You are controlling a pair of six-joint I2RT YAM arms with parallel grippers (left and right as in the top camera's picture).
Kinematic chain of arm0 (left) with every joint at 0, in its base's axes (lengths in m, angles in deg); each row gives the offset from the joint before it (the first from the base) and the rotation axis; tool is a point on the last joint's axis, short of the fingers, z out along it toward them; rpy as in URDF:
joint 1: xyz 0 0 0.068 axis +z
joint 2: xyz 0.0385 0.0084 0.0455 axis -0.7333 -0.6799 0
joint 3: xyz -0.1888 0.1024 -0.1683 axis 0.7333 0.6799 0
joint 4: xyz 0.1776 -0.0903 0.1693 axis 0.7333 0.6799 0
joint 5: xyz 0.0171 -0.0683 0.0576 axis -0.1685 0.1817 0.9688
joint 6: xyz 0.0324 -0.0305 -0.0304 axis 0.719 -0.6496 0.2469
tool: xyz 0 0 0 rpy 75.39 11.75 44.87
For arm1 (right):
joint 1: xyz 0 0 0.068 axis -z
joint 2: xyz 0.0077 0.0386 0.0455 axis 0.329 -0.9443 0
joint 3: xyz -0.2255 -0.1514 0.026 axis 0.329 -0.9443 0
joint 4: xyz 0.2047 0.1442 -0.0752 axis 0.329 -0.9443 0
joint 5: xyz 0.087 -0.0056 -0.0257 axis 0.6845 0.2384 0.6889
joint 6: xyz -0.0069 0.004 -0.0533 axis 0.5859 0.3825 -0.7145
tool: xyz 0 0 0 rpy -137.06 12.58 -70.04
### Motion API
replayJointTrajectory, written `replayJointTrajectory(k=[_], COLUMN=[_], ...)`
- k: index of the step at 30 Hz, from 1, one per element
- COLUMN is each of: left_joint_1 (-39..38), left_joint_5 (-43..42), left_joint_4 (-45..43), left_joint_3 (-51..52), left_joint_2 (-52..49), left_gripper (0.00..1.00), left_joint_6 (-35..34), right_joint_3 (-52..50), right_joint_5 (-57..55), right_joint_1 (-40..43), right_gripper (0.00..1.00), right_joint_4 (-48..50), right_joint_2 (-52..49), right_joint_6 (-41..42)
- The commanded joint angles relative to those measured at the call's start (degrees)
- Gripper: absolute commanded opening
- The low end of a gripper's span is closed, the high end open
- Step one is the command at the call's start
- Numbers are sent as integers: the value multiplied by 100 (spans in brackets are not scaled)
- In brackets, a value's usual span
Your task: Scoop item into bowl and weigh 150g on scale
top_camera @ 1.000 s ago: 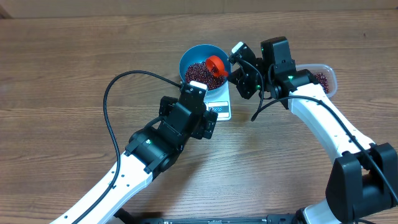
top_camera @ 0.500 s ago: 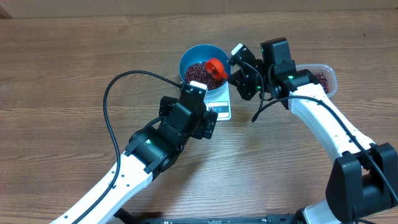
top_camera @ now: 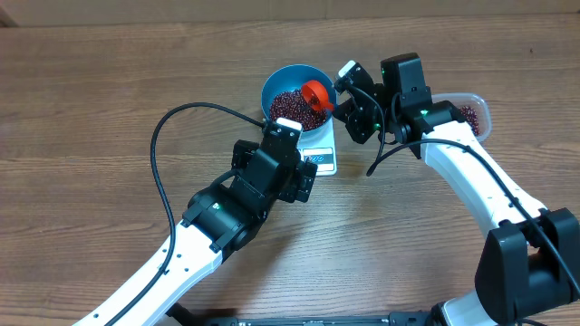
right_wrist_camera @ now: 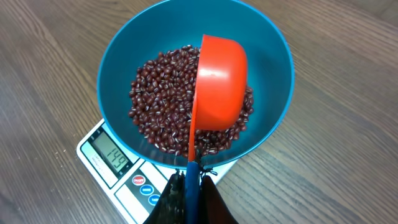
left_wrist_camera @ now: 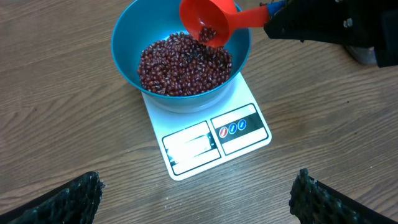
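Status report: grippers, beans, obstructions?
Left gripper open, clear of scale. Right gripper shut on scoop, tipped over bowl. Beans heaped in bowl on scale. No obstruction.

One blue bowl, one white scale, one red scoop, one clear tub, uncountable beans

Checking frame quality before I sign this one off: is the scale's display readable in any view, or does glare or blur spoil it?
Left wrist: glare washes the scale display blank. Right wrist: sharp, its dark digits are legible beside the bowl and tilted scoop. Overhead: display too small to read.
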Motion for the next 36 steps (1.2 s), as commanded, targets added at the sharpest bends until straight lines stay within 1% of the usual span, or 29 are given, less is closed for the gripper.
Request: replayJointTrajectory(k=[1,5,7,9,13,26,29,36], left_joint_1=[-4,-4,-4,-4,-4,-4,-4,-4], left_joint_5=[79,79,79,79,79,79,79,79], left_joint_4=[-4,-2,-2,-2,-2,-2,-2,-4], left_joint_3=[39,39,39,39,39,39,39,39], left_joint_2=[-57,-57,-57,-57,-57,-57,-57,-57], left_gripper=[99,100,100,100,100,100,99,99], left_joint_6=[-79,-79,-79,-79,-79,-79,-79,-79], right_joint_3=[116,116,116,116,116,116,116,116], right_joint_5=[345,85,122,177,-66,-87,-229,-223], right_joint_1=[35,37,35,35,50,50,50,50], right_gripper=[4,4,4,4,4,4,4,4], right_joint_4=[-76,52,31,-31,57,83,136,142], right_joint_2=[146,146,146,146,146,146,146,146], right_joint_6=[-334,31,-26,-254,153,157,339,350])
